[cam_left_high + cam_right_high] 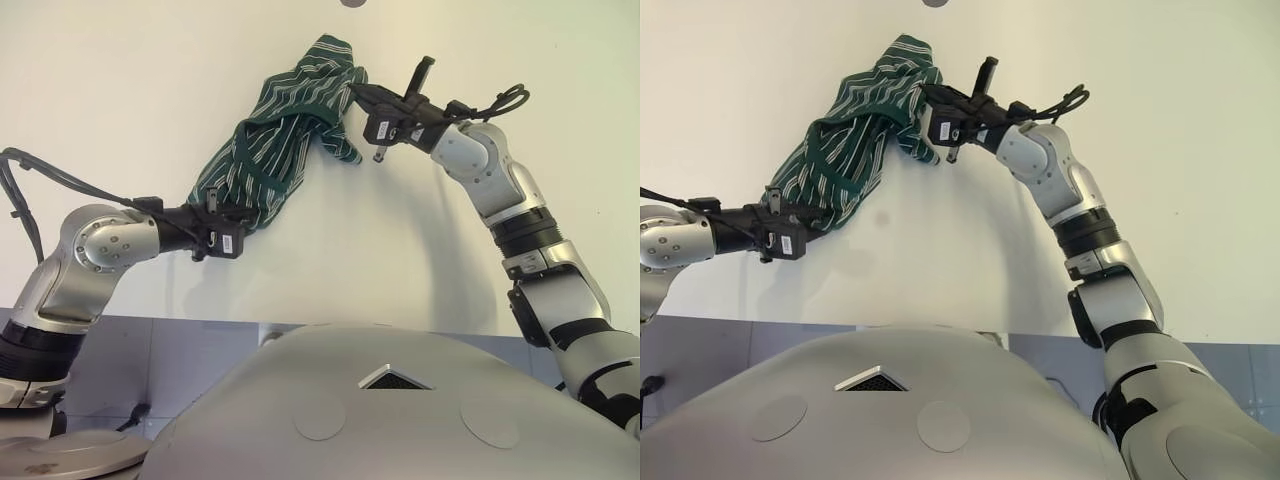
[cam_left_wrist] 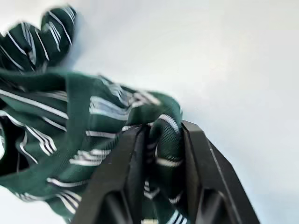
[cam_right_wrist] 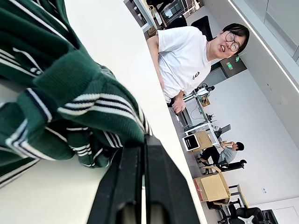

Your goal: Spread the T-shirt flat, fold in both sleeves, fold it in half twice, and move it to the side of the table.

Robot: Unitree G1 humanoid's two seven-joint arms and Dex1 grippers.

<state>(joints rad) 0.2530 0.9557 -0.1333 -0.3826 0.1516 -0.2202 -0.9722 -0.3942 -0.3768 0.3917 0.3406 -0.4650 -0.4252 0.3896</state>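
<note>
The T-shirt [image 1: 270,150], dark green with thin white stripes, is not spread out. It is gathered into a rumpled, twisted band over the white surface [image 1: 150,80]. The band runs on a diagonal from the near left up to the far middle of the scene and is held at each end by an arm.

The left gripper [image 2: 161,140] is at the near-left end of the band. It is clenched on a thick fold of the fabric, which bulges up between the two black fingers [image 2: 126,163] and spills over their tips. From the head views, this end of the cloth bunches behind the gripper, which shows against the fabric.

The right gripper [image 1: 357,92] is at the far end, reaching in from the right. Its fingers [image 3: 159,177] are pressed tight together, with an edge of the T-shirt pinched at their tips. Just below that grasp a loose lobe of cloth hangs toward the near side and casts a shadow on the surface.

The middle of the T-shirt sags in deep folds between the two grasps. I cannot tell whether its underside touches the surface.
</note>
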